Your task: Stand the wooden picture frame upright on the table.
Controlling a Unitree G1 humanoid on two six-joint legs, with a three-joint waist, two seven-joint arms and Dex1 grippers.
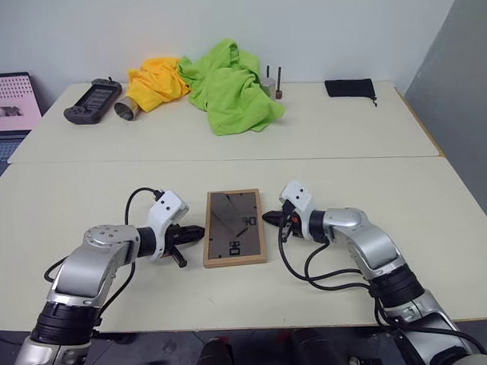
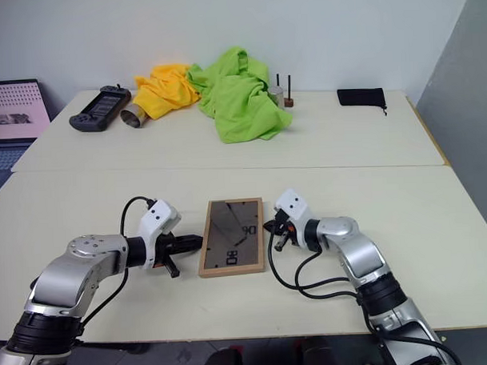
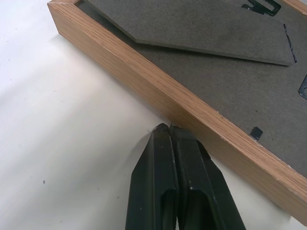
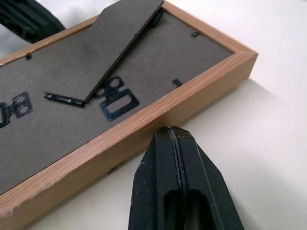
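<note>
The wooden picture frame [image 1: 233,228] lies flat on the table [image 1: 388,193] with its back up, showing grey backing, a stand flap and black hangers. My left gripper [image 1: 199,230] is shut, and its tip rests against the frame's left wooden side [image 3: 144,81]. My right gripper [image 1: 266,218] is also shut, its tip close against the frame's right side [image 4: 144,127]. Neither gripper holds anything. The two grippers face each other across the frame.
On the far table sit a black handheld console [image 1: 91,101], a metal cup [image 1: 128,108], a yellow cloth [image 1: 156,83], a green cloth [image 1: 228,91], a small stand with two pegs [image 1: 272,84] and a black pouch [image 1: 350,87]. A laptop [image 1: 9,110] stands far left.
</note>
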